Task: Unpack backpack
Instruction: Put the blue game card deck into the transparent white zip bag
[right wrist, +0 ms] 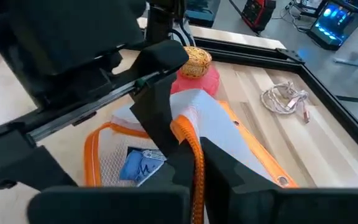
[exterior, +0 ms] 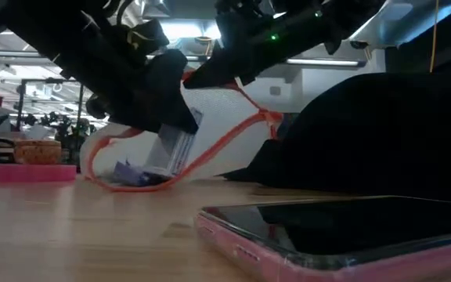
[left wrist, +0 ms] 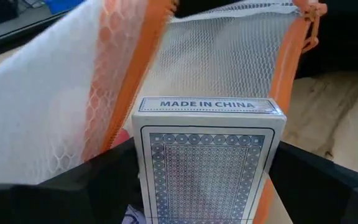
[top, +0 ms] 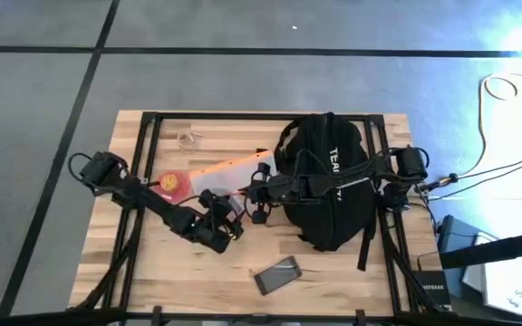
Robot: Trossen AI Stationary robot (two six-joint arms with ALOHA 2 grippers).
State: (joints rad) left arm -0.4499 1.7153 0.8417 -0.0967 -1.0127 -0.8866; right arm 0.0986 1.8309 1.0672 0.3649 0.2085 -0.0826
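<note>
The backpack (top: pixel 326 181) lay at about three o'clock on the wooden table (top: pixel 333 272), the right arm reaching across it. The right gripper (right wrist: pixel 188 140) was clamped on the orange edge of a white mesh pouch (top: pixel 229 174) near table centre. The left gripper (left wrist: pixel 207 186) gripped a card box (left wrist: pixel 207 162), which was visible only in the low and wrist views. A pink-cased phone (top: pixel 277 274) lay at six o'clock. Grey floor surrounded the table.
</note>
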